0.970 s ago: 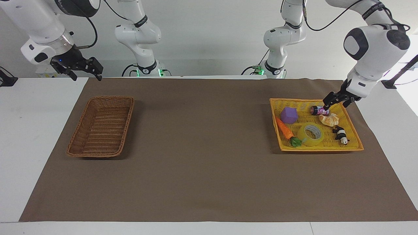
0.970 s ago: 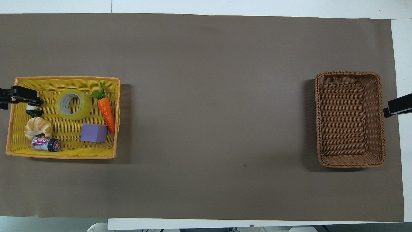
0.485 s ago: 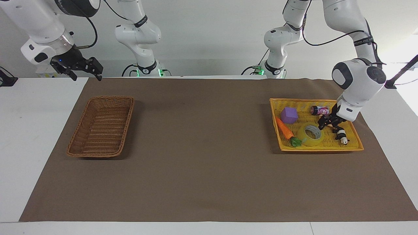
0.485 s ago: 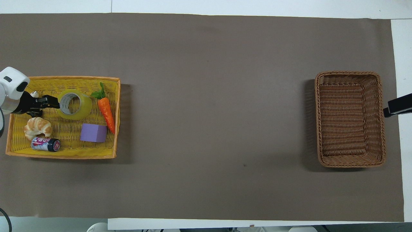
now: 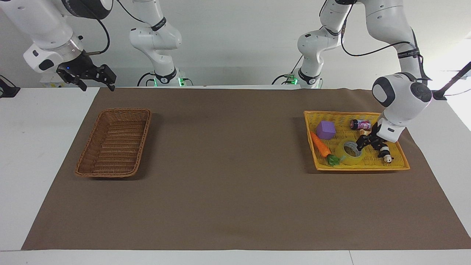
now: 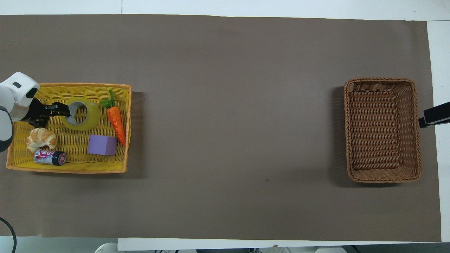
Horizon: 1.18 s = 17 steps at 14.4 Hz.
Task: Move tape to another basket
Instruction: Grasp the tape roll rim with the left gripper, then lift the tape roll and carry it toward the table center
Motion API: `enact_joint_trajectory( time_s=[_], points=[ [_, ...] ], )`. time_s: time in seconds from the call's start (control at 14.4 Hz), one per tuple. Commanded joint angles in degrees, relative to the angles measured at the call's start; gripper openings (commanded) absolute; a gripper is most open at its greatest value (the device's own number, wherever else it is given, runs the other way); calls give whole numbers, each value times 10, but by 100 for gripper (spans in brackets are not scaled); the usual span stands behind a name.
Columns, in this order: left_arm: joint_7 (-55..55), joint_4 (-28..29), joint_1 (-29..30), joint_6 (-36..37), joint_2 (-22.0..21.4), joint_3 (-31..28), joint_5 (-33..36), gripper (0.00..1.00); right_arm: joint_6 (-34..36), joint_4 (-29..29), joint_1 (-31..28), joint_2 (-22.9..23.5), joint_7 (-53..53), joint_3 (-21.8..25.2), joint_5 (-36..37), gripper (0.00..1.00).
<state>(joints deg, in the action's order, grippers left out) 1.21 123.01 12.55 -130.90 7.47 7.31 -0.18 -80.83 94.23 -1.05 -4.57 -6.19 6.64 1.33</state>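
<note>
The tape, a yellow roll lying flat, rests in the yellow mesh tray at the left arm's end of the table. My left gripper is down in the tray, still open at the roll's wall on the side toward the tray's outer end. One fingertip is above the roll's wall, not yet in the core hole. The brown wicker basket stands empty at the right arm's end. My right gripper waits open in the air, over the mat's edge beside the basket.
Sharing the tray with the tape are a carrot, a purple block, a small can, a croissant and a panda toy. A brown mat covers the table between tray and basket.
My left gripper came down from over the tray's near rim to the tape and narrowed its jaws a little at the roll's wall. The tape lies where it was. The right arm stayed still.
</note>
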Motion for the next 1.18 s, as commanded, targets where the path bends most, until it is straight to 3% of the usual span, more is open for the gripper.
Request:
enact_joint_trajectory(
  time_s=[0.0,0.62,0.69,0.83,0.9,1.11],
  points=[
    [-3,-1,-15,-5,5,-2,4,76,4,1,-2,-5,-8,-1,1,99],
    [5,54,-17,-71,21,-2,4,76,4,1,-2,-4,-8,-1,0,99],
    [5,54,-17,-72,23,-2,4,71,4,1,-2,-5,-8,-1,1,99],
    [-3,54,-10,-69,23,-2,4,12,4,1,-2,-4,-8,-1,0,99],
    [-2,53,-8,-66,23,-2,4,0,4,1,-2,-5,-8,-1,1,99],
    [-2,9,-10,-12,24,-2,4,0,4,1,-2,-5,-8,-1,1,99]
  ],
)
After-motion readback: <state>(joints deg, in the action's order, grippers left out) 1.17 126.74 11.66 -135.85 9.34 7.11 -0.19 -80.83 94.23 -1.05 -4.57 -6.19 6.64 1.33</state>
